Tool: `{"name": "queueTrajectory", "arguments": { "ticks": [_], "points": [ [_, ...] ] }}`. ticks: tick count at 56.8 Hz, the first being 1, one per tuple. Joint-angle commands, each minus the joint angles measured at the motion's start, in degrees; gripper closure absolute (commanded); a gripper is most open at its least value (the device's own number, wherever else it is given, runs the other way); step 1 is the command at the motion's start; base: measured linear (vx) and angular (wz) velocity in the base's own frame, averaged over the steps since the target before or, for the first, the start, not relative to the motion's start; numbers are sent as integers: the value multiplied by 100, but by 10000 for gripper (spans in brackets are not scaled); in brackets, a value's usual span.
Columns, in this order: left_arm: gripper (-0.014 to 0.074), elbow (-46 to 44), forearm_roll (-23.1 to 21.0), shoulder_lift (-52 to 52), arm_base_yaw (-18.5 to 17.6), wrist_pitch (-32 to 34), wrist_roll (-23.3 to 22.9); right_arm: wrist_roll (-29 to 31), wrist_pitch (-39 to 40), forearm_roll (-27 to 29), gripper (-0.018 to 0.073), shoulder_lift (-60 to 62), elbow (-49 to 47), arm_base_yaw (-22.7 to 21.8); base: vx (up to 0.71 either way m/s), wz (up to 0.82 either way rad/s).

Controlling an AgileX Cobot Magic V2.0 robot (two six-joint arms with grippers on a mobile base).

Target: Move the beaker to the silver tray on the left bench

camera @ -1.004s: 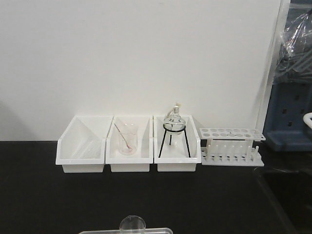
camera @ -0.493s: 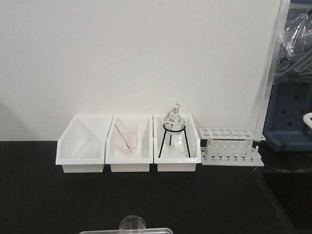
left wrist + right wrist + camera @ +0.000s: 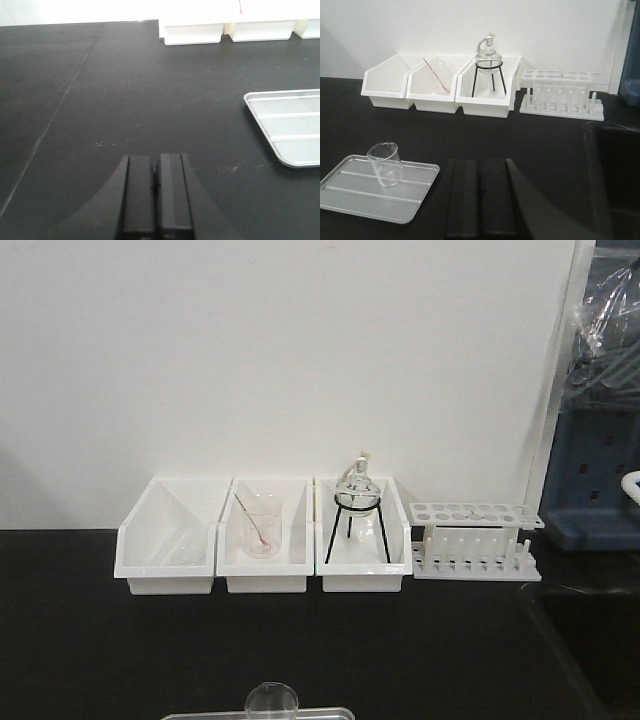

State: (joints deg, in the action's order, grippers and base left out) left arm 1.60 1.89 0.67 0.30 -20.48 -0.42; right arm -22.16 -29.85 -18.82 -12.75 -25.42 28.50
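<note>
Already the small clear glass beaker stood upright on the flat shiny metal tray; nothing had shifted since, both grippers pressed together, empty, suggesting completion.

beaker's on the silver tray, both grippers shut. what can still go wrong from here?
1. The beaker stands by the far rim of the silver tray, on its ridged floor; a nudge could tip it.
2. The right gripper is well above the tray's height; only a move down onto the tray might clip it.

Plain white wall behind, blue cabinet at far right, even light.
</note>
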Motion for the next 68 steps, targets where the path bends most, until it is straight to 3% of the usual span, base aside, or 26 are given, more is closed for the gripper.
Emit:
{"name": "queueTrajectory", "arguments": {
  "ticks": [1, 7, 18, 29, 37, 68],
  "points": [
    [595, 159, -9, 90, -34, 443, -8, 72, 891, 81, 562, 129, 348, -82, 0, 0],
    [595, 159, -9, 90, -34, 443, -8, 181, 1525, 741, 562, 430, 1029, -584, 0, 0],
    [595, 159, -9, 90, -34, 443, -8, 1124, 2445, 1914, 562, 863, 2109, -1854, 0, 0],
    [595, 159, -9, 90, -34, 450, -8, 1473, 2440, 1929, 562, 1451, 2799, -2726, 0, 0],
    [595, 159, -9, 90, -34, 442, -8, 1472, 2272, 1596, 562, 1431, 2783, -2751, 0, 0],
    [595, 159, -9, 90, -34, 447, -8, 1472, 2308, 1633, 562, 1431, 2783, -2750, 0, 0]
  ]
}}
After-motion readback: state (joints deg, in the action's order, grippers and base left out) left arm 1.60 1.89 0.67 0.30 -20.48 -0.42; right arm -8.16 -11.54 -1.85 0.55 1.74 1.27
